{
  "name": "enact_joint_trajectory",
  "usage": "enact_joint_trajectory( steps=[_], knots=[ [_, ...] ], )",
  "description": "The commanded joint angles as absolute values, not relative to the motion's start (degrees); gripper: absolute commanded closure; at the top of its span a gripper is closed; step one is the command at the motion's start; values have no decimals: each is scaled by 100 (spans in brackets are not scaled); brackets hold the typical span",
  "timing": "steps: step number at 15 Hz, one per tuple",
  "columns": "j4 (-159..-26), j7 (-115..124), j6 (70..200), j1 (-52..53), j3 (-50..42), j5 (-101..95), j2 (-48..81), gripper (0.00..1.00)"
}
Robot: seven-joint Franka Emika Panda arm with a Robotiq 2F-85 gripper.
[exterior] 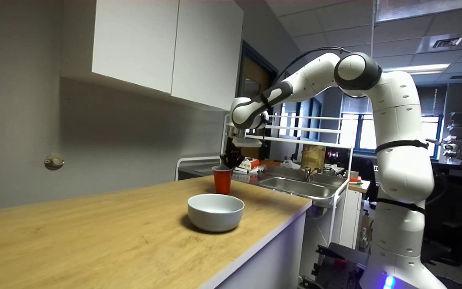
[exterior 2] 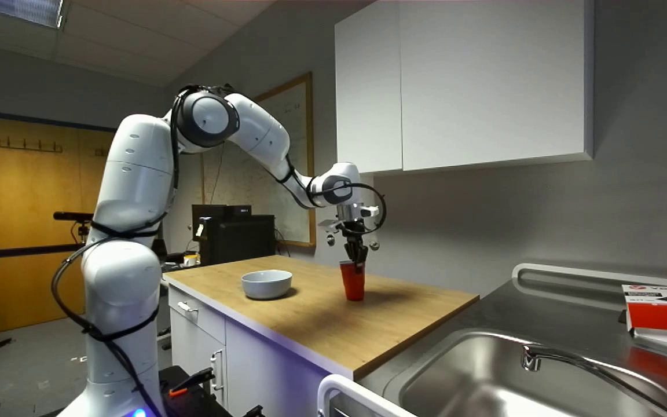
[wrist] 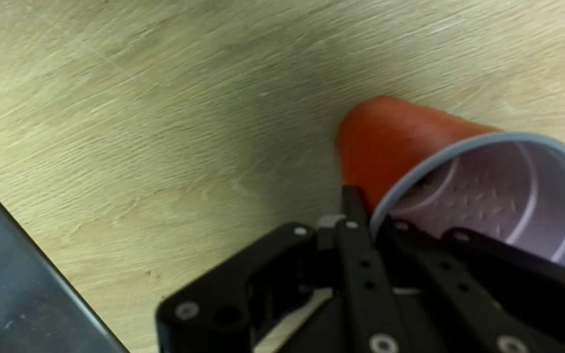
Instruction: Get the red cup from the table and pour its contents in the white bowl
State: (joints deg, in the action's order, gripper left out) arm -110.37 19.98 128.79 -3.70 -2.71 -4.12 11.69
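The red cup (exterior: 222,183) (exterior 2: 354,286) is near the sink end of the wooden table (exterior: 94,237) (exterior 2: 304,315) in both exterior views. It looks nearly upright; its base touches the table. My gripper (exterior 2: 359,265) comes from above and is shut on the cup's wall at the rim. In the wrist view the gripper (wrist: 373,220) has one finger outside the cup (wrist: 395,137) and the other inside. The cup's inside is pale; any contents are hard to make out. The white bowl (exterior: 215,218) (exterior 2: 266,285) stands upright on the table, apart from the cup.
A metal sink (exterior 2: 484,376) adjoins the table's end, with a faucet (exterior 2: 565,359) and a red and white box (exterior 2: 663,310) beside it. White cabinets (exterior: 171,48) hang above the table. A white rack frame (exterior: 307,141) stands around the sink.
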Motion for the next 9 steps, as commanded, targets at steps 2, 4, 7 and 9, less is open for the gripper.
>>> enact_joint_trajectory(
  steps=[2,4,7,9],
  knots=[
    [-11091,2207,12413,24,-290,-919,917,100],
    [-11147,2340,12199,192,-257,-1275,817,99],
    [-11291,2623,11848,467,-177,-1963,604,99],
    [-11363,2709,11558,620,-74,-2355,468,99]
  ],
)
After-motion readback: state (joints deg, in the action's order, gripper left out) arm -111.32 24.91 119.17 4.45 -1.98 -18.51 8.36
